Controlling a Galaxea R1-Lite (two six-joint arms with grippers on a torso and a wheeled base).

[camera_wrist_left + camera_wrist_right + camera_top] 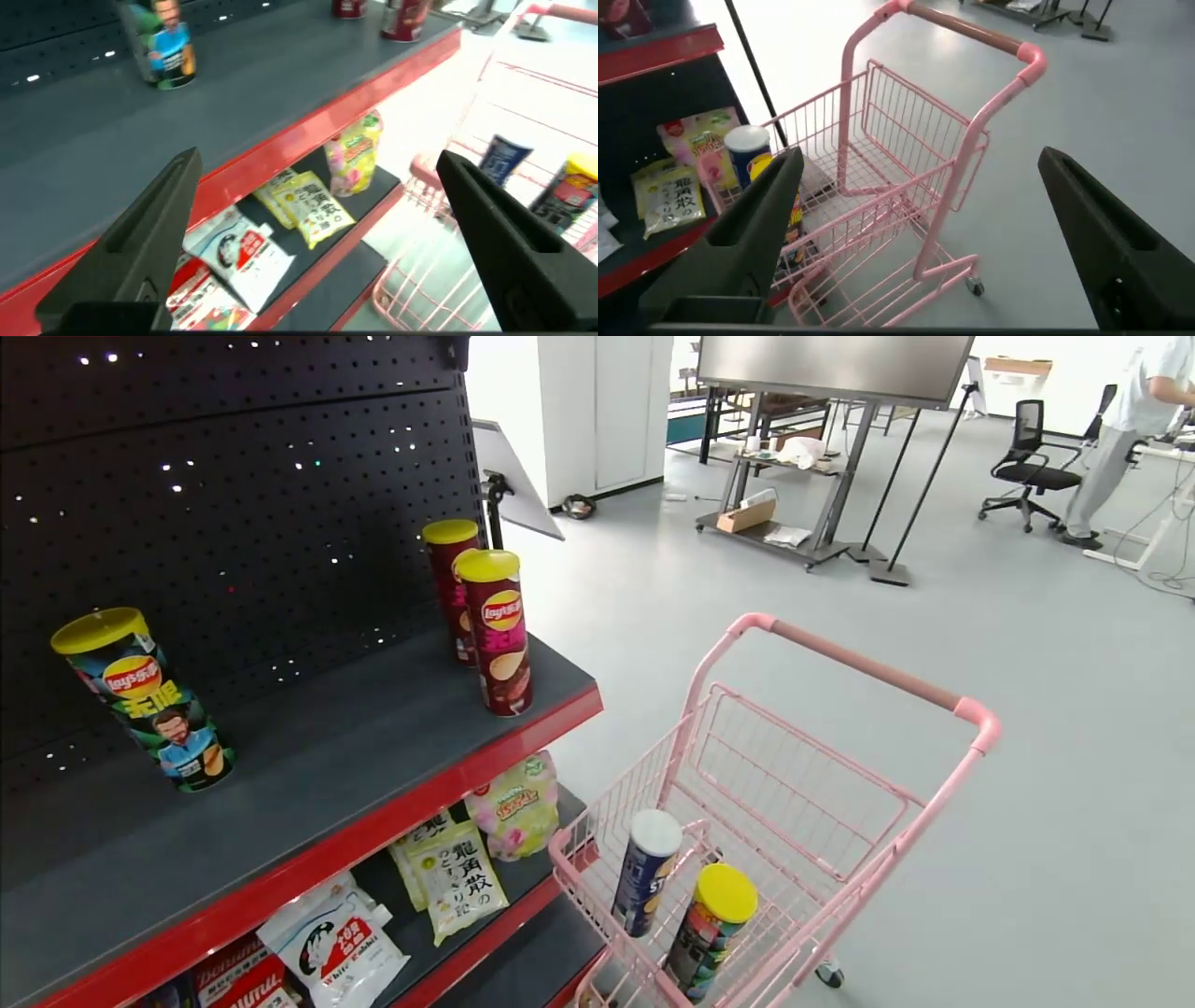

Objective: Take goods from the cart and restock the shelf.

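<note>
The left tool (320,161) is open wide and has nothing in it. It hangs in front of the shelf (355,747), up near the top board. The right tool (922,159) is open wide too, and it holds nothing. It hangs over the pink cart (868,665). The cart sits on the grey floor, right next to the end of the shelf, with its handle on the far side from the shelf. Two cans are down inside the cart. One is a blue can (646,873) with a white lid, and it leans to one side. The other is a colourful can (711,929) with a yellow lid. It sits just beside the blue one and leans too. Three more cans stand on the top board of the shelf. A dark can (145,700) with a yellow lid and a picture of a man on it stands far over on the left, close to the black back wall with the little holes. A front red can (495,635) with a yellow lid stands at the other end, near the red front edge, on the side by the cart. A back red can (453,583) stands just behind it, partly hidden. The middle of the top board between the dark can and the red cans is bare. Snack bags lie on the board under it. There is a green and pink bag (513,803) near the cart, some yellow bags (457,877) beside it, and a white bag (331,938) with red on it farther along.
</note>
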